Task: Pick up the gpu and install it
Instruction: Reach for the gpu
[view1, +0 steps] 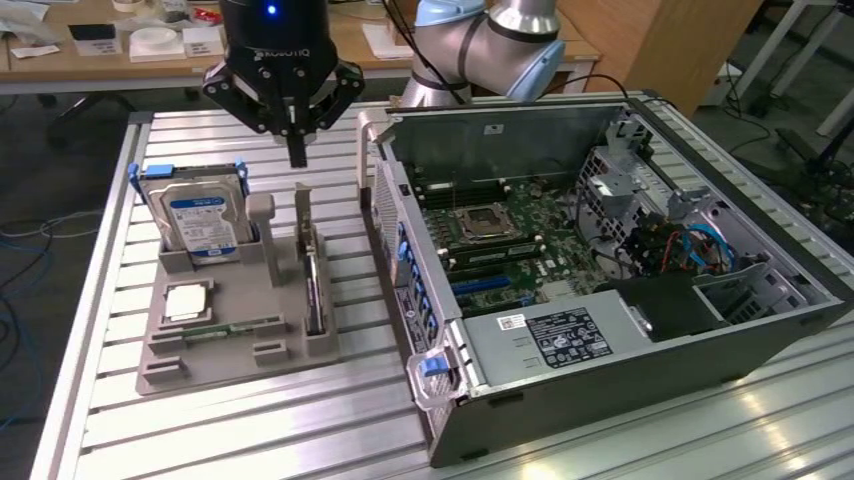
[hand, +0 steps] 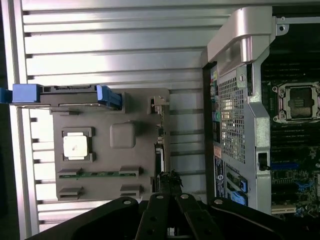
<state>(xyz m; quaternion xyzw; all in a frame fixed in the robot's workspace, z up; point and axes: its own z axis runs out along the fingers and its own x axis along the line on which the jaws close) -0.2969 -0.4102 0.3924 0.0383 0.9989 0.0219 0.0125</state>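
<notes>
Exterior view: where's the gpu (view1: 312, 285)?
— Standing on edge in the gray tray (view1: 220, 358), along the side nearest the computer case (view1: 534, 125), with the hard drive (view1: 200, 215) at the tray's other side.
— And the gripper (view1: 296, 156)?
— Fingers pressed together, holding nothing, hanging just above the card's bracket end.

A cluttered wooden desk (view1: 80, 66) and wooden cabinet (view1: 654, 40) stand on dark floor (view1: 54, 190).
</notes>
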